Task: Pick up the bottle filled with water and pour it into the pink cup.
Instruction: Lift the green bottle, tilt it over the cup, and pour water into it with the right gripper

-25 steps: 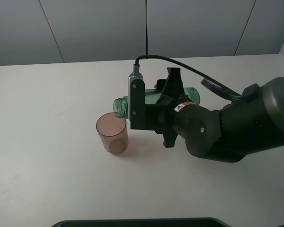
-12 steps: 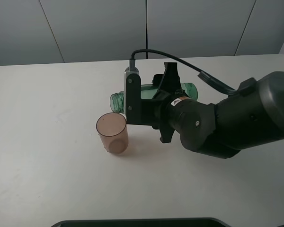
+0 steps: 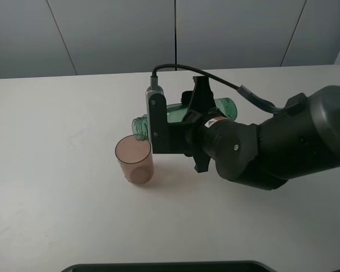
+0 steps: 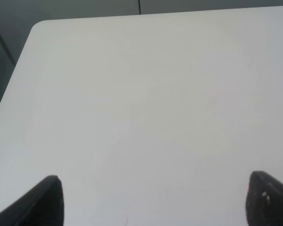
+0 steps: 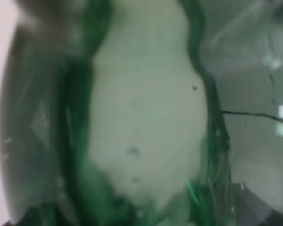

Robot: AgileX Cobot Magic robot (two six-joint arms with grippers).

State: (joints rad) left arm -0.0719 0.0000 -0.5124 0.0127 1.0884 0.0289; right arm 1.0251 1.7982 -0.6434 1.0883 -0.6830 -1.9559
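You have the bottle (image 3: 175,112) off the bench (image 3: 56,187), lying nearly level across your right hand (image 3: 194,120), which is pinched tight on its middle. The neck sticks out of one side of the hand and the round base out of the other. The neck end sits a little lower than the base, so the open mouth tips slightly down. In your right wrist view the green plastic (image 5: 141,117) fills everything, pressed close to the lens and blurred. You cannot tell from it whether any water is inside.

The cup (image 3: 134,160) stands upright on the bench, just past the neck end of the bottle and below it. The mouth hangs over the cup's far rim without touching it. The grey camera bracket (image 3: 156,122) on the hand hides the bottle's shoulder, and a black cable (image 3: 215,79) arcs back over the hand.

Your left hand (image 4: 155,202) is spread wide, with only the two dark fingertips (image 4: 49,200) showing and nothing but bare bench (image 4: 141,94) ahead of them
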